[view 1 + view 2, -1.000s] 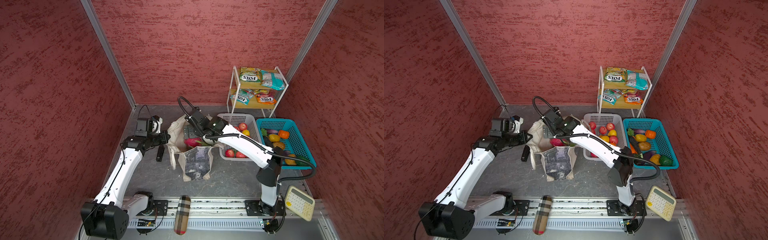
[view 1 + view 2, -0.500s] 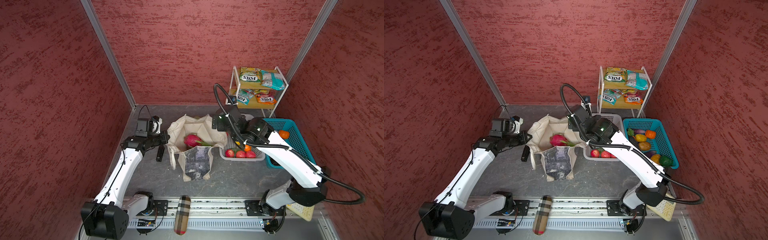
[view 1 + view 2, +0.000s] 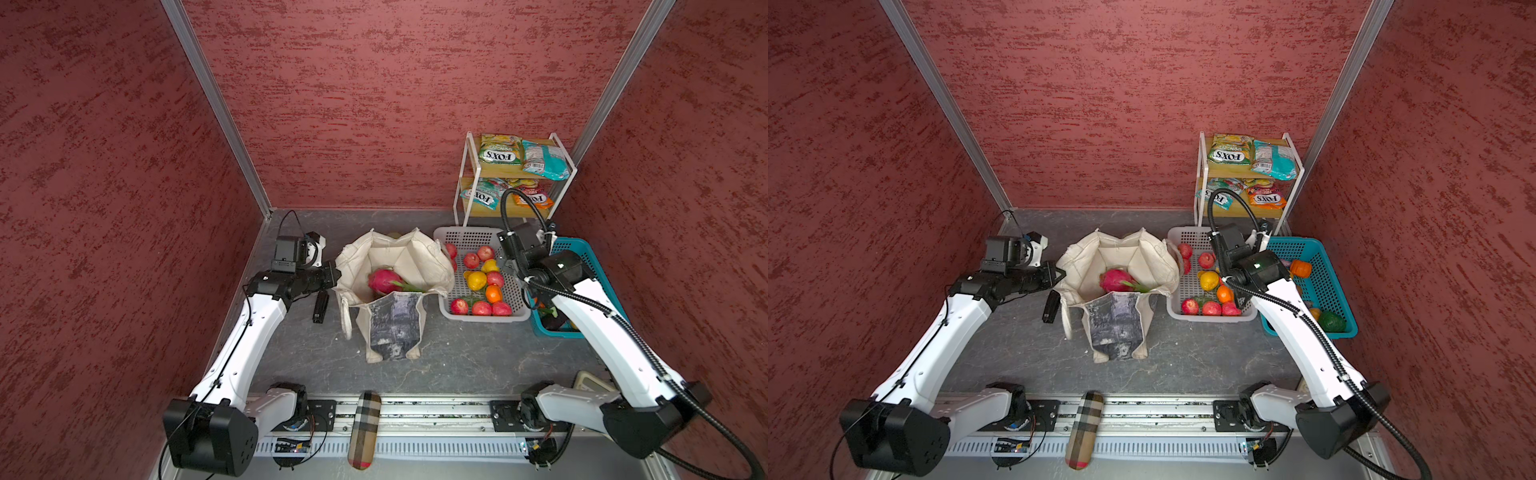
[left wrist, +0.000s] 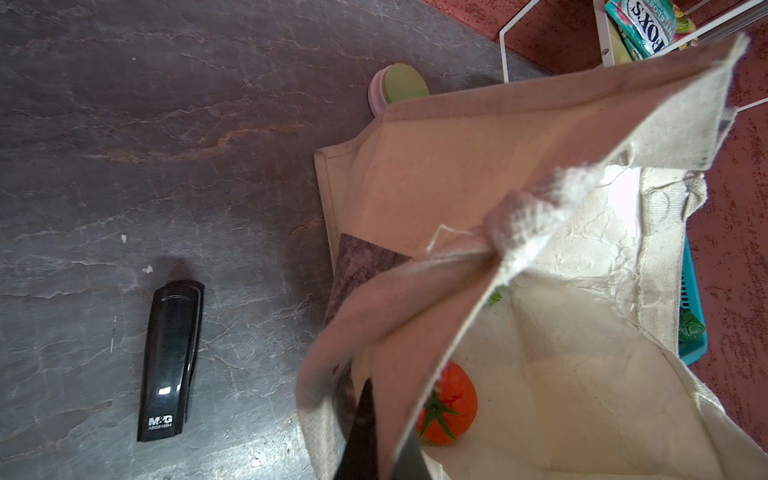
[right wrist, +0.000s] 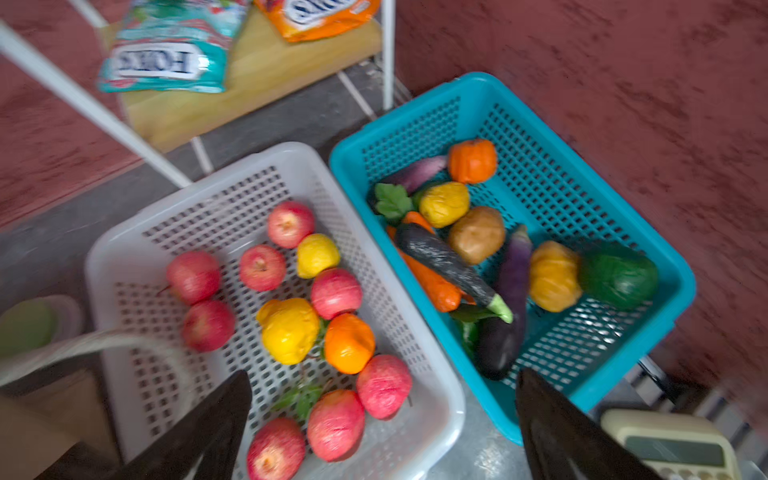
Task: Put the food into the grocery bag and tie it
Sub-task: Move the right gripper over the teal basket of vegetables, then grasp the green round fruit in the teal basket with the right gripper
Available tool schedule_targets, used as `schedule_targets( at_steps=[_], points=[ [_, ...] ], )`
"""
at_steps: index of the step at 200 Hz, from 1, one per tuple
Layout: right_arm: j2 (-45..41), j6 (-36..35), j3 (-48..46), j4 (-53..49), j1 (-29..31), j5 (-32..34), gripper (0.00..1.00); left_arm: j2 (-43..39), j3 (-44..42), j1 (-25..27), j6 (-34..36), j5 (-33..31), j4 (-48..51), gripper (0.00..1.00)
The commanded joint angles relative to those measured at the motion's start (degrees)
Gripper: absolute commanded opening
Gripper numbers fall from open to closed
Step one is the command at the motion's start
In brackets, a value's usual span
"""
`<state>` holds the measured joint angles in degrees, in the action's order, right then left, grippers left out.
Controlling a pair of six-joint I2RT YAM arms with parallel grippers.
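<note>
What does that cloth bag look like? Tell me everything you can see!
The cloth bag is floppy cream canvas with a grey-black picture printed on its near side. It stands upright on the grey table with its mouth wide open. A long strap handle droops down one side. Inside lie a pink dragon fruit and a red tomato. The left gripper is shut on its rim, pinching the cloth.
</note>
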<state>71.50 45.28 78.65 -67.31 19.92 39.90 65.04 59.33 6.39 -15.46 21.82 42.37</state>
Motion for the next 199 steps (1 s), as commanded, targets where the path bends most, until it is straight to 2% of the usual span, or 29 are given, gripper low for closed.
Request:
schedule_targets(
  at_steps=[1,44,64,121,148,199],
  points=[
    [2.9,2.6,-1.2,-4.5,-6.1,4.0,0.99,-0.3,-0.2,0.2,-0.3,0.8,-1.2,0.0],
    [15.2,1.3,1.5,-8.2,-17.0,5.8,0.99,-0.1,0.0,0.0,-0.1,1.2,-1.1,0.0],
    [18.1,0.9,1.3,-7.6,-20.7,6.7,0.99,-0.1,-0.1,0.1,-0.1,1.4,-1.2,0.0],
    [17.8,-2.8,-4.1,0.4,-30.6,6.6,0.97,-0.3,-0.1,0.2,-0.3,1.9,-1.3,0.0],
    [17.5,-6.6,-7.7,7.2,-36.3,3.7,0.95,-0.3,-0.2,0.2,-0.3,2.2,-1.3,0.0],
    [19.0,-9.9,-11.1,15.1,-40.8,1.1,0.91,-0.4,-0.2,0.2,-0.4,2.2,-1.3,0.0]
  ],
)
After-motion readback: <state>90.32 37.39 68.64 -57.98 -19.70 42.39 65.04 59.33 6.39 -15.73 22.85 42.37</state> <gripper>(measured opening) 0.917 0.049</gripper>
